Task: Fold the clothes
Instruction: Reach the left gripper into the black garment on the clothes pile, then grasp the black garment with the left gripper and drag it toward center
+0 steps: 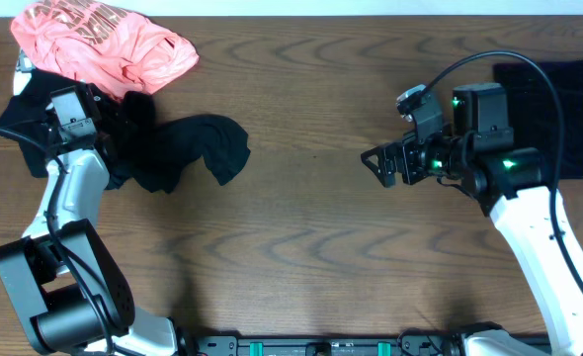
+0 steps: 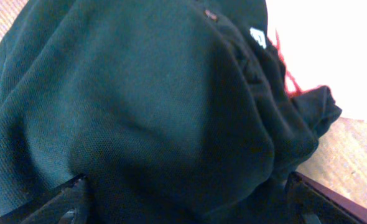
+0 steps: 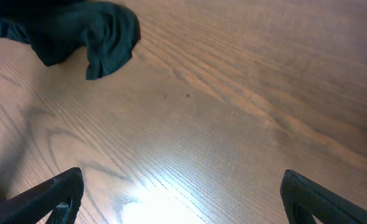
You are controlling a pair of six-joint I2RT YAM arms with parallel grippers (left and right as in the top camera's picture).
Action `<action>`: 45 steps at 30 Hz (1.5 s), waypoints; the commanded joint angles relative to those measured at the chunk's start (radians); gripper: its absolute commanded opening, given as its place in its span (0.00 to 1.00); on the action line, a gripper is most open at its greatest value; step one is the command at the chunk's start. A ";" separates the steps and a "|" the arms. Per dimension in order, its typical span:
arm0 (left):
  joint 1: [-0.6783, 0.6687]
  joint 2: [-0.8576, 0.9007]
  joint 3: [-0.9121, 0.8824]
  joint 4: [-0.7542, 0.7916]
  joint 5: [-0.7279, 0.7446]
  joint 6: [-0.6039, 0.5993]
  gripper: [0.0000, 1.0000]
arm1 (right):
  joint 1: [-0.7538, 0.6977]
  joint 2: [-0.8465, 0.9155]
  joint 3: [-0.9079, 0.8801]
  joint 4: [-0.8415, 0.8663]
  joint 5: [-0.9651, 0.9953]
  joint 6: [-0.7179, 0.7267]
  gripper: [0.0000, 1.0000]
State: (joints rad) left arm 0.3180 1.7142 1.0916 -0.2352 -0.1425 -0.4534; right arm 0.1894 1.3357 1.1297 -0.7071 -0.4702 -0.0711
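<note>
Clothes sit along the far half of the wooden table (image 1: 301, 247), none in the near half. Right gripper (image 1: 378, 165) is right of centre, pointing left, fingers spread wide, nothing between them; right wrist view shows mostly bare wood below it, with dark cloth in the top-left corner. Left gripper (image 1: 135, 114) is at far left over the crumpled black garment (image 1: 198, 148), also spread wide. In the left wrist view both fingertips are at the frame's bottom corners with black cloth bunched just in front; not clamped on it, can't tell if the tips touch fabric. That garment lies in a loose heap left of centre, one lobe trailing right, with a small white logo (image 2: 257, 36) near its top fold. Beyond it, far-left corner: coral-pink printed tee (image 1: 104, 44), rumpled, its edge meeting the black one. Far right: another dark garment (image 1: 578, 109) lying flat, partly behind the right arm.
</note>
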 commanded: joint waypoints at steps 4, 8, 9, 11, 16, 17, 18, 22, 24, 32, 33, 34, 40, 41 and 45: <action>0.002 0.007 0.016 0.036 -0.027 -0.015 1.00 | 0.010 0.083 0.019 0.000 -0.002 -0.016 0.99; 0.002 0.028 0.016 0.035 -0.027 -0.015 1.00 | 0.010 0.092 0.019 0.013 -0.005 -0.016 0.99; 0.002 0.035 0.016 0.034 -0.027 -0.015 0.99 | 0.010 0.091 0.019 0.018 -0.005 -0.016 0.99; 0.002 0.058 0.016 0.031 -0.027 -0.012 0.91 | 0.010 0.091 0.019 0.024 -0.004 -0.016 0.99; 0.002 0.068 0.016 0.028 -0.027 -0.012 0.28 | 0.010 0.091 0.019 0.024 -0.004 -0.017 0.99; 0.002 0.068 0.016 0.029 -0.027 -0.012 0.23 | 0.010 0.091 0.019 0.024 -0.004 -0.017 0.99; 0.002 0.065 0.016 0.032 -0.027 -0.012 0.19 | 0.010 0.091 0.019 0.025 -0.004 -0.017 0.99; 0.001 0.034 0.016 0.036 -0.024 -0.013 0.06 | 0.010 0.091 0.019 0.026 -0.004 -0.016 0.99; 0.000 0.000 0.016 0.037 -0.023 -0.015 0.06 | 0.010 0.091 0.019 0.026 -0.004 -0.016 0.99; -0.003 -0.278 0.016 0.055 0.065 -0.016 0.06 | 0.010 0.091 0.019 0.031 -0.005 -0.016 0.99; -0.003 -0.315 0.016 0.064 0.111 -0.015 0.06 | 0.010 0.091 0.019 0.034 -0.005 -0.016 0.98; -0.003 -0.351 0.016 0.074 0.154 -0.016 0.06 | 0.010 0.091 0.019 0.035 -0.005 -0.016 0.98; -0.022 -0.520 0.016 0.166 0.341 -0.015 0.06 | 0.010 0.076 0.020 0.035 -0.009 -0.016 0.96; -0.029 -0.540 0.016 0.178 0.340 -0.011 0.06 | 0.010 0.072 0.020 0.034 -0.010 -0.016 0.97; -0.041 -0.578 0.016 0.220 0.341 -0.016 0.06 | 0.010 0.053 0.020 0.016 -0.014 -0.016 0.97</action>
State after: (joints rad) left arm 0.2855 1.1664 1.0908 -0.0490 0.1513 -0.4717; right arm 0.1894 1.4239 1.1305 -0.6796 -0.4713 -0.0711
